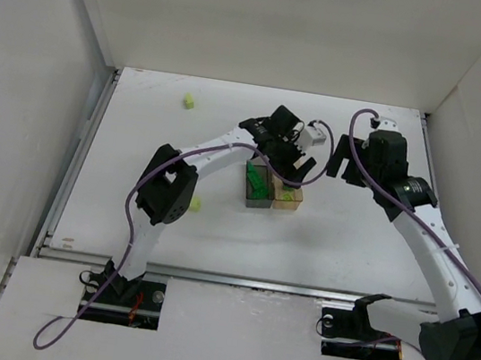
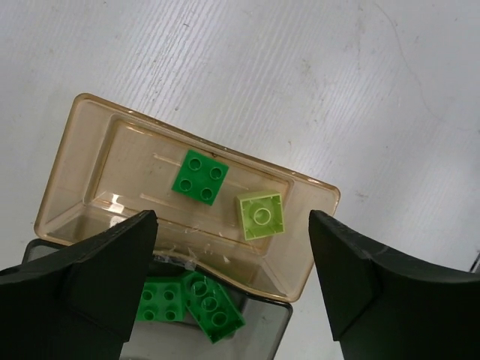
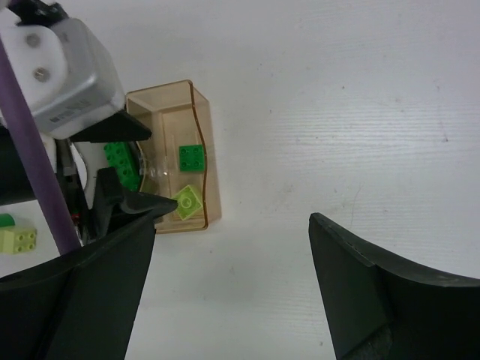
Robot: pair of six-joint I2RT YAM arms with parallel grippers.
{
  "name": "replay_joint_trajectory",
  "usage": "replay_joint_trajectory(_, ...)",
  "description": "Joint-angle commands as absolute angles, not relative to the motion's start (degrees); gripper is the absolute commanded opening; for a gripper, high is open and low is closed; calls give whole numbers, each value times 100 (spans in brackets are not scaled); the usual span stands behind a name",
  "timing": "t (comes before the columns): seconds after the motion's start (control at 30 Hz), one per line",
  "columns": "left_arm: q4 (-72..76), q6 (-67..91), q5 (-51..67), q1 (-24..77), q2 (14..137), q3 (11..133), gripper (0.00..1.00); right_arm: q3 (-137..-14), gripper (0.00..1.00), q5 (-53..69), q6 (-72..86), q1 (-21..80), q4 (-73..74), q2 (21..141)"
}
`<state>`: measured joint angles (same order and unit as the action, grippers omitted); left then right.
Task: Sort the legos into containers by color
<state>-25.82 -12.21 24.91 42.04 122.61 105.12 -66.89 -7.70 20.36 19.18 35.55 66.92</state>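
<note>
1. While both arms are reaching over the middle of the desk, sorting appears to be partway through.
2. The left gripper is hovering, jaws spread and empty, above the amber box; the right gripper is hanging beside it, likewise spread and empty.
3. The amber box is holding one dark green brick and one pale brick; the adjoining grey box is holding dark green bricks.
4. A loose pale brick is lying near the far-left corner, and a second loose brick toward the left edge. The next move is probably calling for fetching these and moving the stray dark green brick.
</note>
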Motion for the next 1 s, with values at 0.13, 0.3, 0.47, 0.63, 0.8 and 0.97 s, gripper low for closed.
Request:
replay_joint_trajectory(0.13,-2637,-1169,2997,3990,11444,10661,60,-6750,78,-247,2004,1960,3015,7127)
replay_joint_trajectory(0.3,-2847,-1116,2997,3631,10970,10706,32,-7127,60,70,2004,2056,2804,7557)
replay_joint_trajectory(0.47,-2918,-598,2533,2831,10337,9697,26,-7672,57,-263,1986,2794,2882,8480)
replay_joint_trajectory(0.63,-2558,-256,1681,2462,10003,8607,30,-8111,56,-210,2162,2997,3023,9473)
replay_joint_trajectory(0.8,-2137,26,1661,2408,10002,8236,41,-8463,53,-553,2214,3059,3374,10071)
replay_joint_trajectory(0.97,-1636,193,1907,2470,10187,8121,51,-8543,52,-983,2338,3216,3577,10529)
